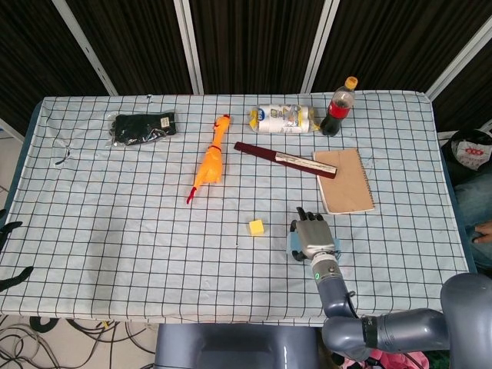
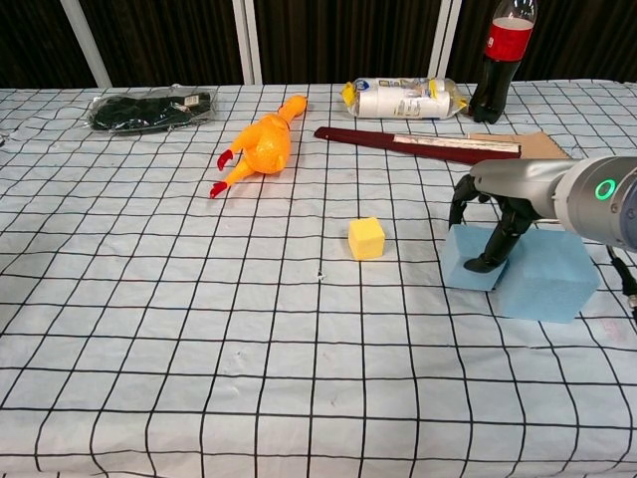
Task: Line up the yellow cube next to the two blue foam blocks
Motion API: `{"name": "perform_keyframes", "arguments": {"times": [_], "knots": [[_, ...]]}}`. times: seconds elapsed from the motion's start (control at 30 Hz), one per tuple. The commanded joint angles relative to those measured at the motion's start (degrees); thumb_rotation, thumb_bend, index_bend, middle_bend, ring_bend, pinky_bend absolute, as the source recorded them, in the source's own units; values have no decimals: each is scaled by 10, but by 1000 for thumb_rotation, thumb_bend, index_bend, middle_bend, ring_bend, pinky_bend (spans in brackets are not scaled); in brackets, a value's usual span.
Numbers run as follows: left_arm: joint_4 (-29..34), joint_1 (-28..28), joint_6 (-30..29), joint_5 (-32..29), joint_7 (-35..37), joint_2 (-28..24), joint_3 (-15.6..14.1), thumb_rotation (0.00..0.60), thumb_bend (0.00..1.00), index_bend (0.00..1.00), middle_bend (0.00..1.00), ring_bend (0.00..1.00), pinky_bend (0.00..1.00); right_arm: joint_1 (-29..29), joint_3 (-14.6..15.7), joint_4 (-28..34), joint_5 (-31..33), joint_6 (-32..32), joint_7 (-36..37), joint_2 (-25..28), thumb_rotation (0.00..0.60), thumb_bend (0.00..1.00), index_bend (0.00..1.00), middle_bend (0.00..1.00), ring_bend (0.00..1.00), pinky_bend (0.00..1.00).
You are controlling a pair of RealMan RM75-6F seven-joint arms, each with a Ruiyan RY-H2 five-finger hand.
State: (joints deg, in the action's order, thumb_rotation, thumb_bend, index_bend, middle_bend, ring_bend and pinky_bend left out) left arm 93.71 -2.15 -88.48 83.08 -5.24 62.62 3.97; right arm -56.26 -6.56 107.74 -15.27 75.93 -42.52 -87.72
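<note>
The bench (image 2: 149,329) is covered by a white cloth with a black grid. The yellow cube (image 2: 366,238), small with soft-looking matte faces, sits alone near the centre, well apart from the blocks at its 3 o'clock. The small block (image 2: 470,261) and the large block (image 2: 547,274), both pale blue foam with squared edges, stand touching side by side. The right robot hand (image 2: 490,221), dark-fingered on a grey metallic arm with a green lit ring, grasps the small block from above, its fingers (image 2: 501,242) down over the front face; in the head view the right robot hand (image 1: 314,237) covers most of both blocks. The left robot hand (image 1: 9,231) shows only as dark tips at the 9 o'clock edge; it is released. Toward 12 o'clock lie an orange rubber chicken (image 2: 261,145), a black packet in clear wrap (image 2: 149,108), a clear-wrapped white roll (image 2: 406,98) with unreadable print, a dark red flat bar (image 2: 413,145), a brown spiral notebook (image 1: 344,181) and an upright cola bottle (image 2: 497,62) with a red label.
</note>
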Motion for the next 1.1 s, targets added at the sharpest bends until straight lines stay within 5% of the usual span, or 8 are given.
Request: {"name": "perform_keyframes", "arguments": {"times": [0.03, 1.1], "knots": [[1, 0, 0, 0, 0, 0, 0, 600, 34, 228, 57, 0, 0, 5, 3, -1, -11, 2, -1, -3, 600, 347, 581, 0, 83, 98], [1, 0, 1, -3, -3, 0, 0, 600, 34, 228, 57, 0, 0, 42, -1, -5, -45, 17, -35, -25, 600, 348, 581, 0, 83, 98]]}}
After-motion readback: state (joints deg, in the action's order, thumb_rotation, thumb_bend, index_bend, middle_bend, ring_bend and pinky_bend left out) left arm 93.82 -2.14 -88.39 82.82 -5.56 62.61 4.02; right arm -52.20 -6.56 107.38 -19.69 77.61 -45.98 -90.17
